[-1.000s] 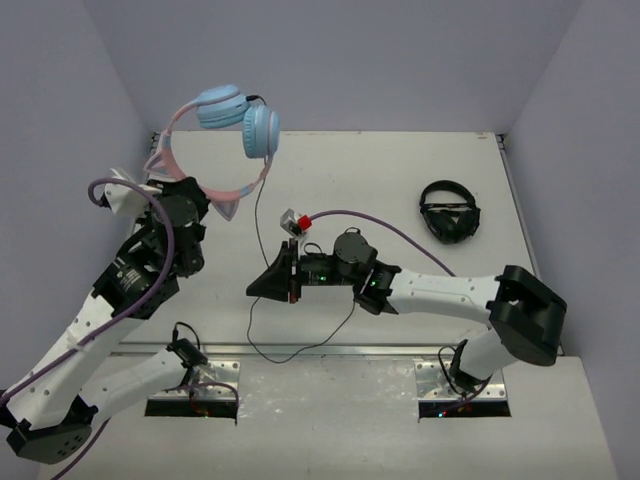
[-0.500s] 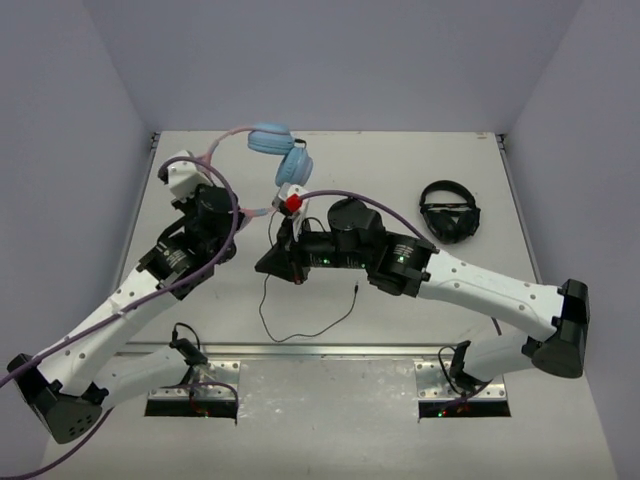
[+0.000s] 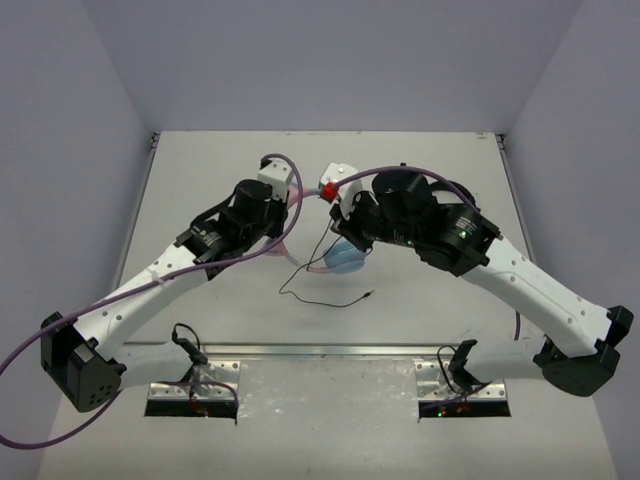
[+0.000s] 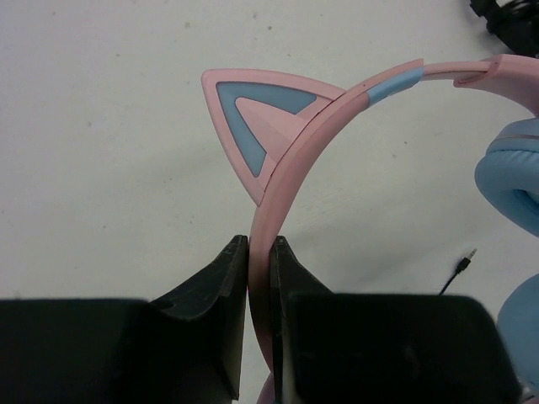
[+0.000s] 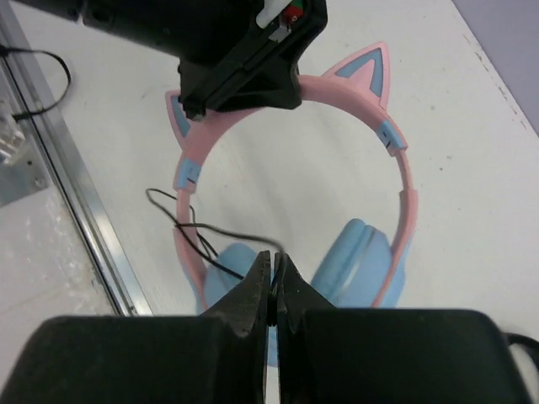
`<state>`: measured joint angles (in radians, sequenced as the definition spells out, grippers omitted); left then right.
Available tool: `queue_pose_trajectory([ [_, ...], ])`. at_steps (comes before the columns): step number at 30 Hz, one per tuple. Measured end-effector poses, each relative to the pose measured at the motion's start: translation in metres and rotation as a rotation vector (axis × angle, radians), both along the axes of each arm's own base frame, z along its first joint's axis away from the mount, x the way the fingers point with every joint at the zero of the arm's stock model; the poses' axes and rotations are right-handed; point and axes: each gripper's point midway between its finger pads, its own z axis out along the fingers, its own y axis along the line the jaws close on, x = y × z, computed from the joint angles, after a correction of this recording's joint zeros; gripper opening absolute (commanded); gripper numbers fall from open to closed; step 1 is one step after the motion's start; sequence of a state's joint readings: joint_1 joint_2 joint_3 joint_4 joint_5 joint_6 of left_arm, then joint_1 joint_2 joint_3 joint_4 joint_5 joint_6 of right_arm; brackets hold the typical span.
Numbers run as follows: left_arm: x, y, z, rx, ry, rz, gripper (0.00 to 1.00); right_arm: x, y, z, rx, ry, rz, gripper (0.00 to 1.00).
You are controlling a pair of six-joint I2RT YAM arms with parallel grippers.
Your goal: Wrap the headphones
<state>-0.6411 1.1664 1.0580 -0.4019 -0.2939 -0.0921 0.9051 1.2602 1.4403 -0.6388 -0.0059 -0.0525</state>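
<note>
Left wrist view shows the headphones (image 4: 296,160) with their pink band clamped between the left gripper's (image 4: 259,248) jaws, just below a cat ear. The right gripper (image 5: 271,263) is pinched together on the thin cable (image 5: 227,236). All this sits over mid-table (image 3: 200,180), well apart from the walls and nearer the front rail (image 3: 320,350).

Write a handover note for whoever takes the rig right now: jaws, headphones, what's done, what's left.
Left gripper: jaws shut on the pink headband, just below a cat ear.
Right gripper: jaws shut, apparently pinching the thin black cable.
Headphones: held up between the two arms over the middle of the table.
Done: headphones gripped, cable caught.
Left: no turns of cable around the headphones that I can see. The cable hangs loose, with its plug down by the table. Wind it on.
</note>
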Motion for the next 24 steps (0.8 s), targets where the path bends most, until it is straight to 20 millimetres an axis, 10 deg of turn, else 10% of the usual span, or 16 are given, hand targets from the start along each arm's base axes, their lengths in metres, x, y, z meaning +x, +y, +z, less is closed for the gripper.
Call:
queue_pose_trajectory([
  [13,-0.009,0.039,0.023,0.123,-0.100,0.063,0.00,0.015,-0.042,-0.020,-0.240,-0.072,-0.073,0.01],
  [24,-0.046,-0.017,0.038,0.094,-0.187,-0.143,0.00,0.077,-0.063,-0.027,-0.362,-0.170,-0.269,0.01],
])
